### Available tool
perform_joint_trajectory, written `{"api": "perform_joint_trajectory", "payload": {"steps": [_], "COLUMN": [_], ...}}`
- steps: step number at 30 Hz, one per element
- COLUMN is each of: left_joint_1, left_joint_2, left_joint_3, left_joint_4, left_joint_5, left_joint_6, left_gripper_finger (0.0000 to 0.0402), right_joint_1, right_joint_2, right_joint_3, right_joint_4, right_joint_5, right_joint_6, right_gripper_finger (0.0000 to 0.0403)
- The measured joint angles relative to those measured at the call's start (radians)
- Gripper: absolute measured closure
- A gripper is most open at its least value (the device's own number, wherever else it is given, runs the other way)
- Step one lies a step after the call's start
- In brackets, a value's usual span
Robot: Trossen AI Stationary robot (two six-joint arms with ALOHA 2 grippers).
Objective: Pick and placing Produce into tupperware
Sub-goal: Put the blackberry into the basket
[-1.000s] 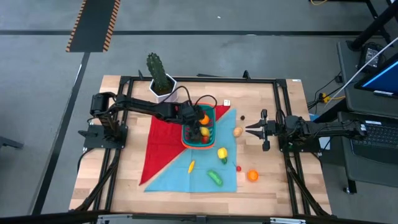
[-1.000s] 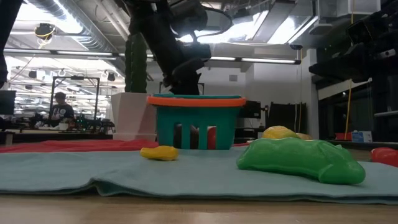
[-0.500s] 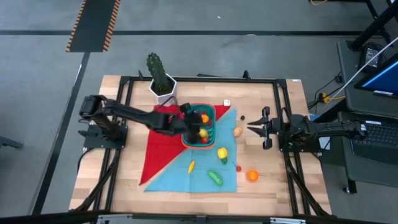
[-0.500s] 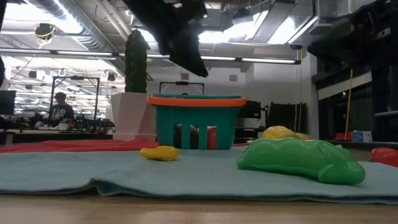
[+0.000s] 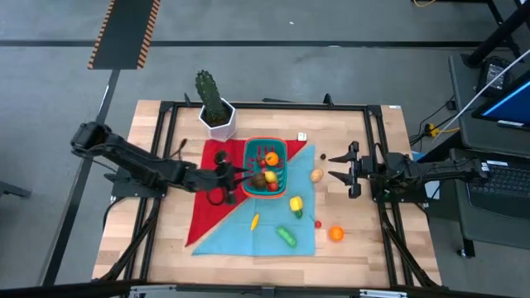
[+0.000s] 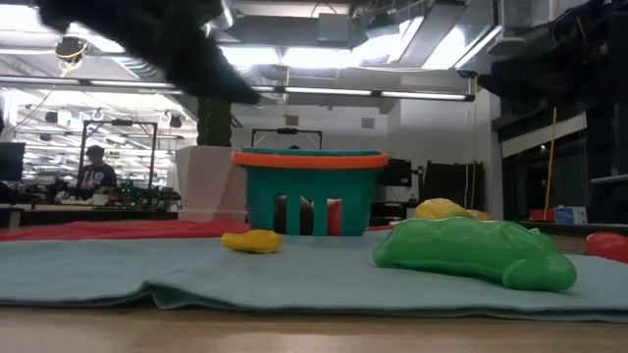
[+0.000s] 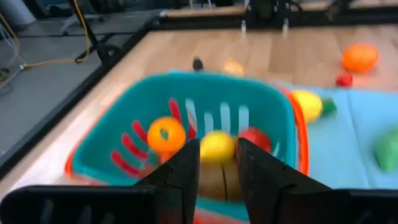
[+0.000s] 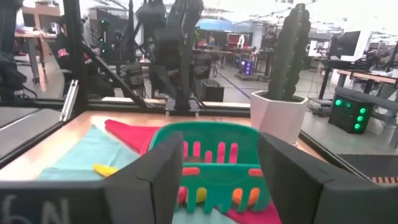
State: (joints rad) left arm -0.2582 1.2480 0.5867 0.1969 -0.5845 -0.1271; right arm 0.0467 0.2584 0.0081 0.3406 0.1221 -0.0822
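The teal tupperware (image 5: pixel 265 165) with an orange-red rim stands on a red cloth (image 5: pixel 211 199) and a light blue cloth (image 5: pixel 273 225). Inside it lie an orange piece (image 7: pixel 165 135), a yellow one (image 7: pixel 216 147) and a red one (image 7: pixel 252 138). More produce lies outside it: a tan piece (image 5: pixel 316 175), a yellow pepper (image 5: pixel 296 204), a yellow pod (image 5: pixel 254 221), a green piece (image 5: pixel 286 237) and an orange (image 5: pixel 336 233). My left gripper (image 5: pixel 238 174) hovers just left of the tupperware, its fingers (image 7: pixel 186 168) slightly open and holding nothing. My right gripper (image 5: pixel 331 166) waits open at the right.
A tall green cactus in a white pot (image 5: pixel 214 103) stands at the far left of the table. A small red piece (image 5: pixel 318 223) and a small dark piece (image 5: pixel 323 155) lie on the bare wood. A black frame (image 5: pixel 265 105) runs round the table.
My left gripper has drawn back from above the tupperware toward the table's left edge and now hangs beside its left wall. My right gripper has stayed in place and spread its fingers open. The produce and the tupperware have not moved.
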Motion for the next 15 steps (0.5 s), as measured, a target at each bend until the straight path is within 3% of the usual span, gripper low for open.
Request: {"api": "perform_joint_trajectory", "payload": {"steps": [10, 15], "left_joint_1": [-0.046, -0.045], "left_joint_2": [-0.3, -0.403], "left_joint_3": [-0.312, -0.459], "left_joint_4": [0.148, 0.302], "left_joint_5": [0.013, 0.133], "left_joint_6": [0.003, 0.006], "left_gripper_finger": [0.0321, 0.0329], "right_joint_1": [0.003, 0.003], "right_joint_2": [0.116, 0.24], "right_joint_3": [0.182, 0.35], "right_joint_4": [-0.21, -0.447], "right_joint_5": [0.149, 0.165], "right_joint_6": [0.009, 0.074], "right_gripper_finger": [0.019, 0.019]}}
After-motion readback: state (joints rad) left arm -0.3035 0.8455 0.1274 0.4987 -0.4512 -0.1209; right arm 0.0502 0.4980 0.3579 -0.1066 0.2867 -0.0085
